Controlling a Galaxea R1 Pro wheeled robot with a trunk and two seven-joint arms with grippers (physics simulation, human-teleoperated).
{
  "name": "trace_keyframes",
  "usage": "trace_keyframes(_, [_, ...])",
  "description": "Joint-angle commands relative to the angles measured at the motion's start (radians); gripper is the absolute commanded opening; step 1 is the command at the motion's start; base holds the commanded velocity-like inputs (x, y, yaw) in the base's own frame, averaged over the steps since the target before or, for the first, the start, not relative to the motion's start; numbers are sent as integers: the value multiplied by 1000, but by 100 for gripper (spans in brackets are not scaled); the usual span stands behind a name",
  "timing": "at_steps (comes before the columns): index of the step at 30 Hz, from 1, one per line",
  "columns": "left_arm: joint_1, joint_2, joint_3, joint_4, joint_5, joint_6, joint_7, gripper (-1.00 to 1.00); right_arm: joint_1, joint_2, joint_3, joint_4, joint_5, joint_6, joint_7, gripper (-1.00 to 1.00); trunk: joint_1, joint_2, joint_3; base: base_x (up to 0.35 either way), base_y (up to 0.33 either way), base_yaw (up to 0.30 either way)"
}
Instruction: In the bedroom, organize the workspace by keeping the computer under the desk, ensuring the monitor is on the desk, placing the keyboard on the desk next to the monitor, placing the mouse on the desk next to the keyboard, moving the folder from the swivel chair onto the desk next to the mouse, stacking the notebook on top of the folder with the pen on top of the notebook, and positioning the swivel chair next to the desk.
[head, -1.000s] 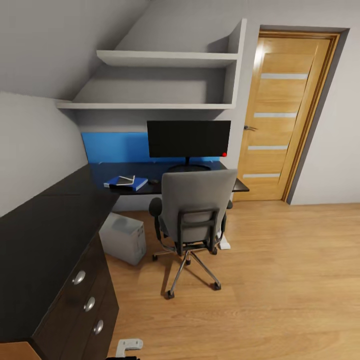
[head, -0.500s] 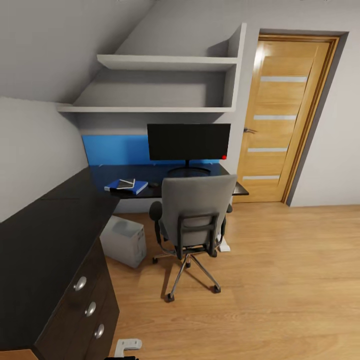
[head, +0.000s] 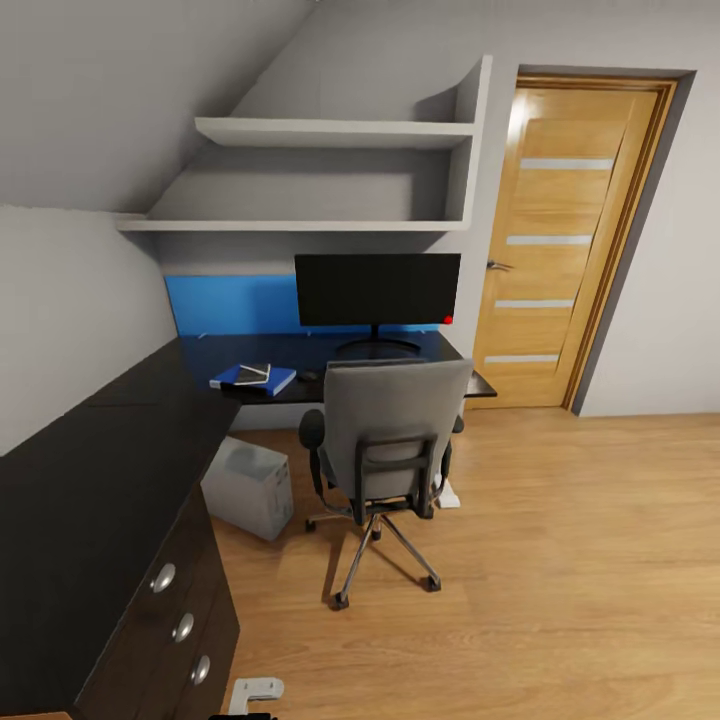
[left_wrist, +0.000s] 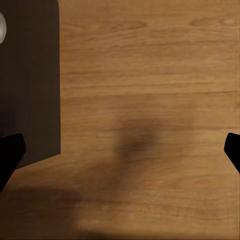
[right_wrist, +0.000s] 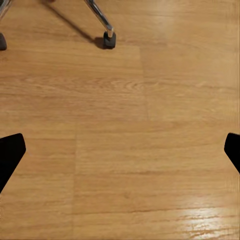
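Camera pulled back, swivel chair (right_wrist: 105, 30) castor beyond open right gripper (right_wrist: 120, 150)

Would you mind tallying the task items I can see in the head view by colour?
Black: 3, monitor, mouse, desk
Grey: 3, chair, computer, notebook
Blue: 1, folder
Total: 7

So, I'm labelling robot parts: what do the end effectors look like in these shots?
Little shows. Each wrist view shows two flat black pointed fingertips at the picture's edges, over the wood floor. No cables or markings are visible. A small white-grey bracket-like part shows in the head view.
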Motion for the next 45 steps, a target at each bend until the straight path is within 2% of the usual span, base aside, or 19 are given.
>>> trace_keyframes(1, [-1,0,-9,1,9,-3,3,100,-1,0,9,2,-2,-3,-5,100,-4,7,2,0,0,0])
trace_keyframes(36, [4,-4,-10,1,8,21,1,100,-1,0,9,2,-2,-3,-5,100,-138,252,112,0,0,0])
trace_keyframes(41, [4,-2,-11,1,8,146,1,100,-1,0,9,3,-2,-3,-5,100,-157,287,128,0,0,0])
trace_keyframes(45, [4,0,-11,0,8,165,1,100,-1,0,9,3,-2,-3,-5,100,-173,315,140,0,0,0])
